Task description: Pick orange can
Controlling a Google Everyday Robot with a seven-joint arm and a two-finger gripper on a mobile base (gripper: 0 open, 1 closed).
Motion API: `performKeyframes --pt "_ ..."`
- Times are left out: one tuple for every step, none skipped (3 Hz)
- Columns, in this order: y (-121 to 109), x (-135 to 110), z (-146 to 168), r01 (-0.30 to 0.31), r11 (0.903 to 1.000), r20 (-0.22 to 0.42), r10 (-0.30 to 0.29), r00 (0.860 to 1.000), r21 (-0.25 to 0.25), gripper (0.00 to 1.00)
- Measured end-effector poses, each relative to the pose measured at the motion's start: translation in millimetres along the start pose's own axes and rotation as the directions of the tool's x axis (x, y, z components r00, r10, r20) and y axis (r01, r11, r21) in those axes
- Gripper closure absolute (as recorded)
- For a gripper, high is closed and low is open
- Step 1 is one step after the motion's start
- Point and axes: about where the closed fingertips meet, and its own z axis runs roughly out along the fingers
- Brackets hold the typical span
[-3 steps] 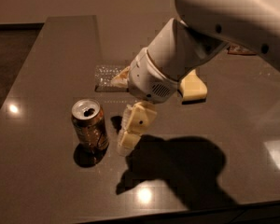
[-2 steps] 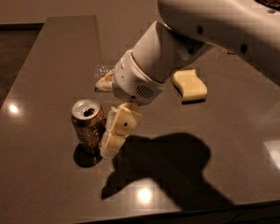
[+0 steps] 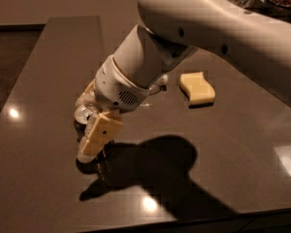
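Small orange-brown metal drink can with silver pull-tab top (image 3: 86,113) stands upright on the dark glossy bench (image 3: 43,86), at about 9 o'clock from the centre of the view. Only its top and a sliver of its side show; the rest is hidden behind the near finger.

Handling, as a judgement: thin-walled aluminium, light if empty and moderate if full, no telling which. It is stiff along its height, but the side dents under hard squeeze. The painted skin is smooth and a bit slippery, and it tips easily on the slick bench if nudged at the rim. Best hold is across the cylinder at mid-height, pads flat on opposite sides, modest force, not on the rim or tab.

The white robot arm (image 3: 208,38) enters from 1 o'clock and slopes down toward 8 o'clock, wrist pitched steeply. The cream two-finger gripper (image 3: 90,127) is down at the can, tips well above the bench. The jaws look parted much wider than the can and straddle it. One finger is at 6 o'clock of the can, across its front, and the other peeks out at 12 o'clock behind it. Firm contact is not evident, so it reads as not yet clamped.

A pale yellow sponge-like block (image 3: 197,88) lies well apart, at 2 o'clock from the can, out of the way.
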Motion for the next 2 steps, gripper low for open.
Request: performKeyframes --pt "-0.3 -5.1 0.6 -0.001 0.9999 0.014 0.001 1.0 -0.013 0.46" --pt "-10.7 -14.9 -21.1 0.01 0.9999 0.038 -0.01 0.999 0.002 0.77"
